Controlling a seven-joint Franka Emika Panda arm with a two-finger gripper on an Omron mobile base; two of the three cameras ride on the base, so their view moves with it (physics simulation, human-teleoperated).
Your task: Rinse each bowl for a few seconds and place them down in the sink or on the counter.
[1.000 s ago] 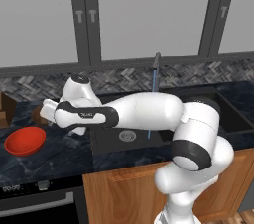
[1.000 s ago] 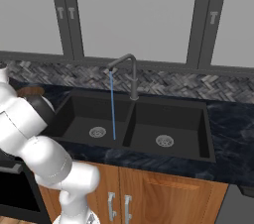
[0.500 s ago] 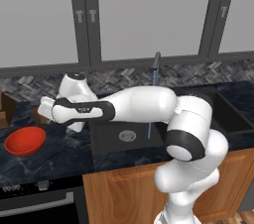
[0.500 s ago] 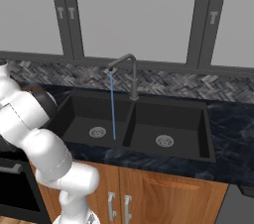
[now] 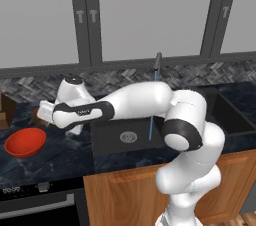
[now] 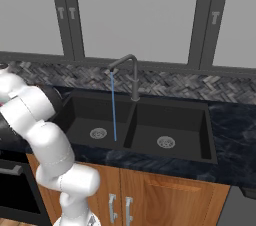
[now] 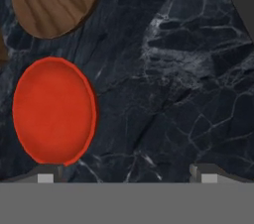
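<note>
While water runs from the faucet (image 6: 122, 65) into the sink (image 6: 145, 125), the arm reaches left over the counter (image 7: 173, 69) with its hand (image 7: 124, 171) spread wide and holding nothing. It looks like the approach to the first bowl, nothing rinsed yet. Seen along the hand, the red bowl (image 7: 52, 111) lies on the counter just off one fingertip (image 7: 45, 178), not between the two; the wooden bowl (image 7: 54, 0) sits beyond it, apart. Next, the hand likely needs to shift sideways over the red bowl's rim, then descend and close.

Glossy white arm (image 5: 145, 101) with dark joint bands.
</note>
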